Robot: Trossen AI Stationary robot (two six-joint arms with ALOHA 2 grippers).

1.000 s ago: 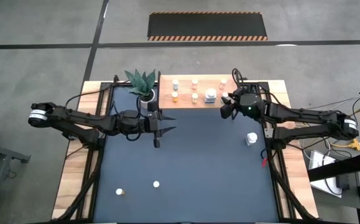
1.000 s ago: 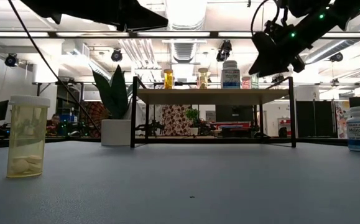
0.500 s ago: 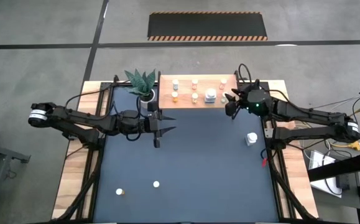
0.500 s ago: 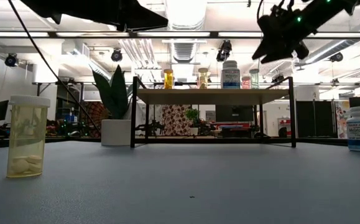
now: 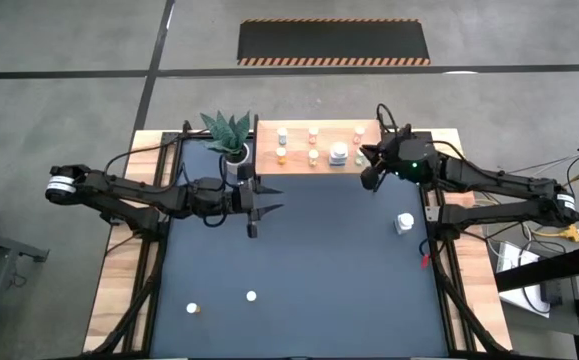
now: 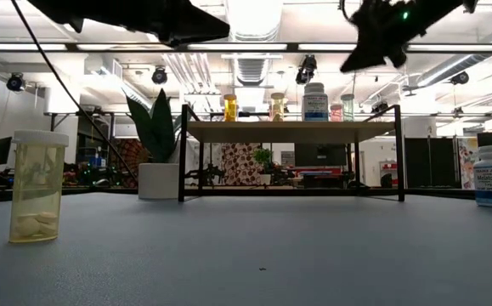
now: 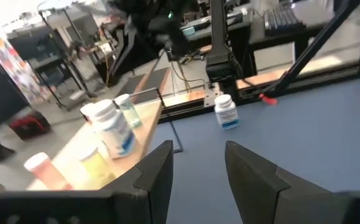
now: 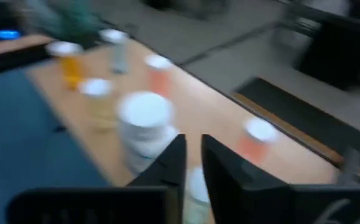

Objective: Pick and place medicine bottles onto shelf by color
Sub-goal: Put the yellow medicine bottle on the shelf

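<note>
Plastic, rigid and light: that is how we judge the medicine bottles. Seven or so already stand on the shelf (image 5: 319, 128) at the far edge of the desk (image 5: 299, 240), among them a larger white bottle (image 5: 339, 154) and small orange ones (image 5: 281, 155).

Still on the desk: a white bottle (image 5: 405, 222) near the right edge, and two small bottles (image 5: 252, 296) (image 5: 194, 309) at the near side. In the low view the yellow-tinted one (image 6: 36, 185) stands upright with tablets loose at its bottom, so we expect a slight rattle and a low centre of mass.

Grasp note: smooth round walls may slip or roll. We would take hold across the body just below the cap, where the rim gives a stop.

Right gripper (image 5: 371, 172) hovers above the shelf's right end, fingers (image 8: 167, 163) nearly together, holding nothing we can see. Left gripper (image 5: 259, 208) waits over the desk beside the potted plant (image 5: 229, 133), fingers (image 7: 155, 174) partly apart and empty.
</note>
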